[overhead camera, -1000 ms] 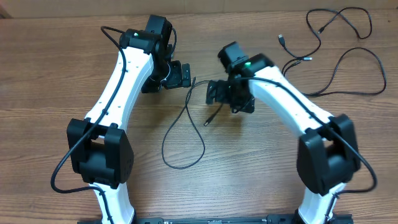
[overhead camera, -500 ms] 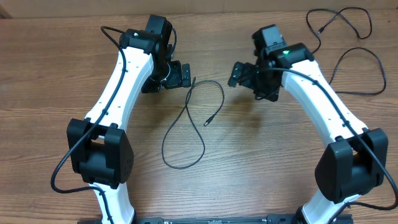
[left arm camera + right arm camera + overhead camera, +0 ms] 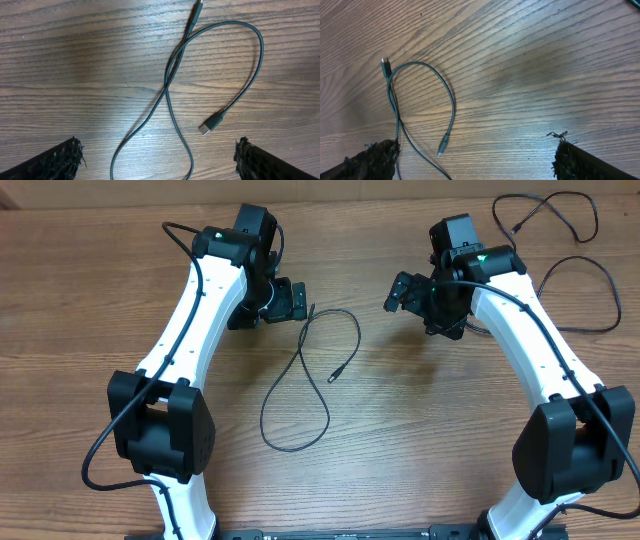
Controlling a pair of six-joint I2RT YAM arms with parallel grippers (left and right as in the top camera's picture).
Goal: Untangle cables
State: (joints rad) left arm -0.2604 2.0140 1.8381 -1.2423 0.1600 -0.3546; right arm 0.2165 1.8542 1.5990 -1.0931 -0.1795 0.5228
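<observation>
One thin black cable (image 3: 300, 390) lies in a loose figure-eight on the wooden table between the arms, its silver-tipped plug (image 3: 333, 377) pointing inward. In the left wrist view the cable (image 3: 167, 87) crosses itself twice, with a plug (image 3: 212, 123) on the right. The right wrist view shows the same cable (image 3: 452, 107) at lower left. More cables (image 3: 575, 215) lie spread at the far right corner. My left gripper (image 3: 302, 300) stands open beside the cable's top end. My right gripper (image 3: 393, 292) is open above bare wood, right of the loop. Neither holds anything.
The right arm (image 3: 520, 340) partly covers the far-right cables (image 3: 600, 290). The table's back edge (image 3: 330, 198) runs just behind both grippers. Thicker black wires run along the white arm links (image 3: 190, 310).
The right arm has swung right and back, away from the middle cable, jaws still open. The cable's upper loop now lies uncovered. The left arm has not moved.
</observation>
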